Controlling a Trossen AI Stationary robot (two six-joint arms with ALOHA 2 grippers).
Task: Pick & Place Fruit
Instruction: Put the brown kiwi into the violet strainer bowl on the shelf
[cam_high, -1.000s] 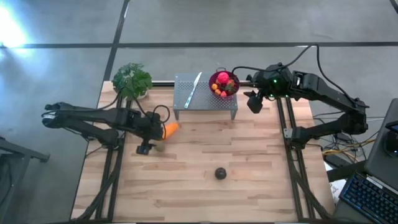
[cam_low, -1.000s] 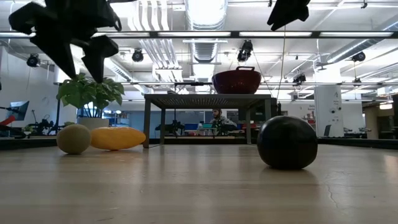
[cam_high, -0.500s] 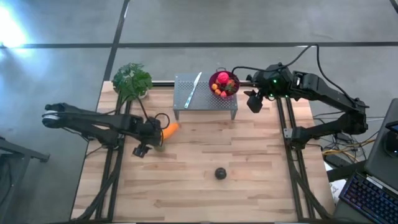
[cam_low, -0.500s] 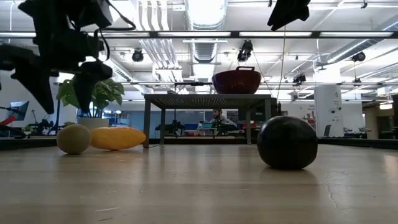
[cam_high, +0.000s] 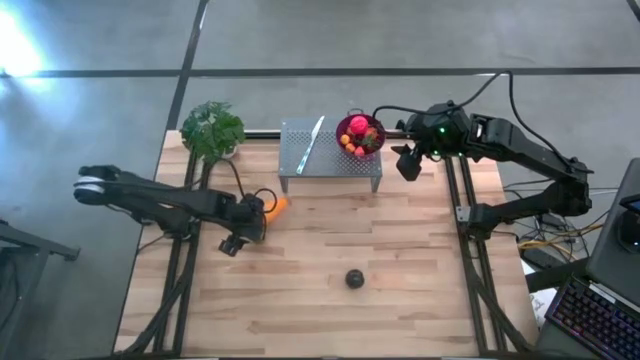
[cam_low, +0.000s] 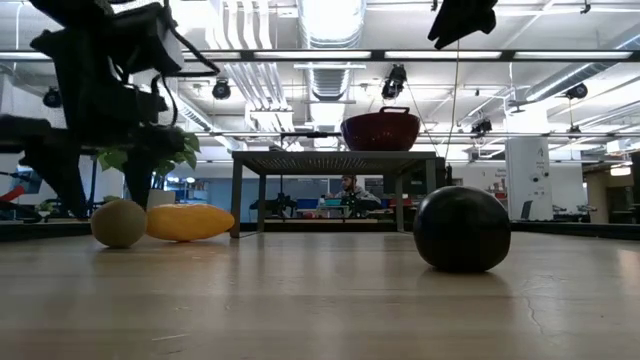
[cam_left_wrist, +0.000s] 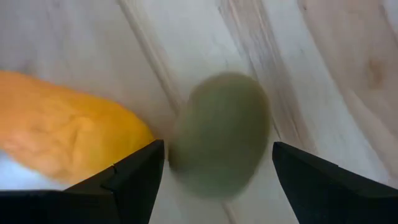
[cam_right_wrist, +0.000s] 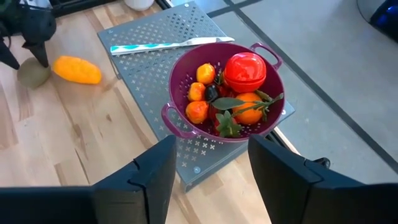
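Several fruits are already sitting in the colander (cam_right_wrist: 224, 93). The released left claw (cam_left_wrist: 214, 165) is straddling the olive fruit (cam_left_wrist: 221, 143) beside the orange one (cam_left_wrist: 65, 137); the purple ball (cam_high: 354, 278) is waiting on the table (cam_high: 420, 290). The right claw (cam_right_wrist: 208, 165) is hanging empty, part-open, to the right of the colander.

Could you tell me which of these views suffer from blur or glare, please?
Left wrist view: the olive-green fruit between the left pincer is soft and blurred. High view: bright glare at the upper-left corner of the floor. Low view: ceiling lights glare, with the arm silhouetted dark against them.
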